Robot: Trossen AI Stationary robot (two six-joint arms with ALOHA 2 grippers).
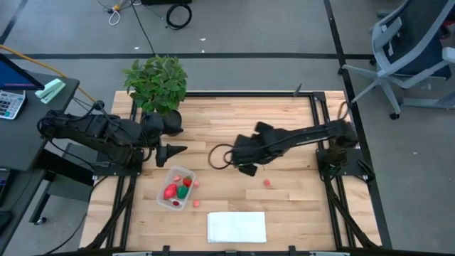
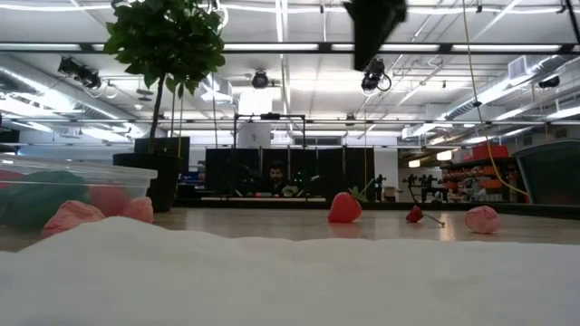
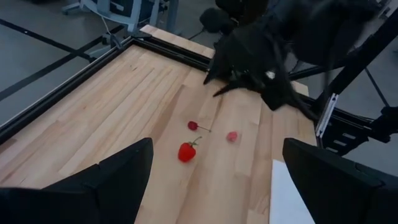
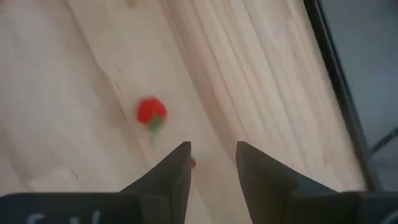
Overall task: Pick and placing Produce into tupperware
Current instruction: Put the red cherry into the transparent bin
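Observation:
The clear tupperware (image 1: 176,188) stands on the table's near left part with red and green produce inside; the low view shows it at the left (image 2: 63,192). My left gripper (image 1: 181,149) hovers just beyond it, open and empty (image 3: 217,180). My right gripper (image 1: 245,169) hangs over the table's middle, open (image 4: 213,168), above a red strawberry (image 4: 151,113) and a small red cherry (image 4: 192,163). The left wrist view shows the strawberry (image 3: 186,151), the cherry (image 3: 193,125) and a pink piece (image 3: 232,135) lying on the wood. Two more pink pieces (image 1: 197,183) (image 1: 196,204) lie beside the tub.
A potted plant (image 1: 156,82) stands at the far left corner. A flat white sheet (image 1: 236,227) lies at the near edge. The pink piece (image 1: 267,183) lies right of centre. A dark cable loop (image 1: 217,156) hangs by the right arm. Black rails (image 1: 242,93) frame the table.

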